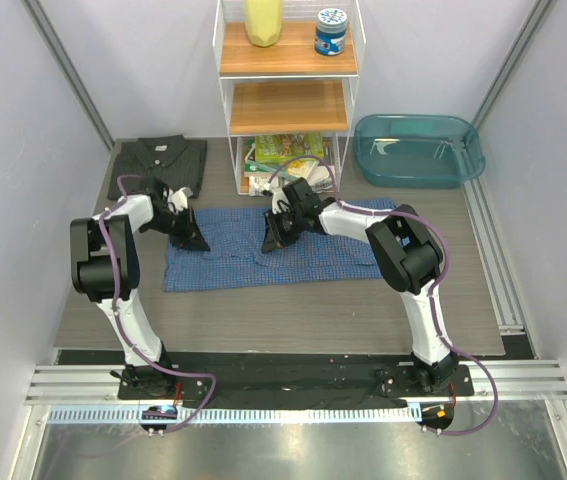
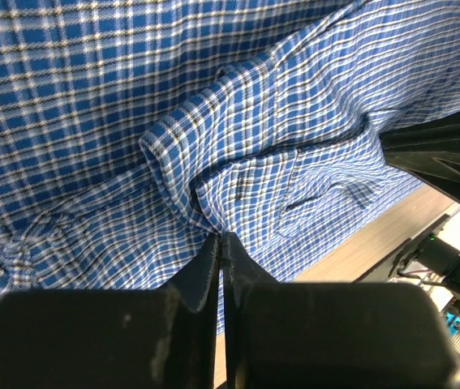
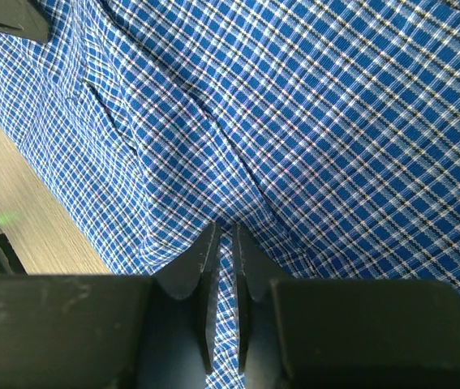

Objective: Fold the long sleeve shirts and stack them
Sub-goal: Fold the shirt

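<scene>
Top external: blue checked shirt (image 1: 263, 255) spread flat across the middle of the table (image 1: 283, 320), with the charcoal grey shirt (image 1: 158, 165) lying folded at the far left corner, close behind the blue one's left end. Down on the blue cloth's left edge, the left gripper (image 1: 191, 238), and near its middle the right gripper (image 1: 275, 238). In both wrist views, fingers (image 2: 201, 275) (image 3: 197, 267) pinched on a raised fold of the check; farther back in the top external view, a wire shelf (image 1: 285, 105) and a teal tub (image 1: 418, 150) at its right.
</scene>
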Motion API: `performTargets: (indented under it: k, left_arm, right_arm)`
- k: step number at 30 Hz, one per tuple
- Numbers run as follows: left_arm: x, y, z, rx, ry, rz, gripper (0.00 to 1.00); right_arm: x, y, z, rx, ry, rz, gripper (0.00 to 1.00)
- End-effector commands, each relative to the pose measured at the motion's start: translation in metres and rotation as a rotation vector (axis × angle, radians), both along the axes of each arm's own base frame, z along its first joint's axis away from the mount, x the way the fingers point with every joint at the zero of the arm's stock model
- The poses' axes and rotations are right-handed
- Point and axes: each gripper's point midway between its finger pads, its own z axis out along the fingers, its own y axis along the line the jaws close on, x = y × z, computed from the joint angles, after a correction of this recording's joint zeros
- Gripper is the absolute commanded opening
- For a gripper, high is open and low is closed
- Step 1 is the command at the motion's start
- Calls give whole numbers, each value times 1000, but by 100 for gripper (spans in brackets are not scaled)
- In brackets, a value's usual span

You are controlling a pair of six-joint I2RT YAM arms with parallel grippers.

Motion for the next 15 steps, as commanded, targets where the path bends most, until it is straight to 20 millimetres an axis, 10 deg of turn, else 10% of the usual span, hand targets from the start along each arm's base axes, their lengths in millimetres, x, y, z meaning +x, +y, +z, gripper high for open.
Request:
performTargets:
  k: [1,12,15]
  left_arm:
    - [3,12,23,58,-53,-3,0]
    - [-23,43,23,150,-13,30,0]
    - [-20,47,17,159,-19,26,37]
  right_arm:
    - [6,12,23,34,-58,20,19]
    - [2,17,28,26,-73,40,27]
    - [2,17,23,15,-71,40,27]
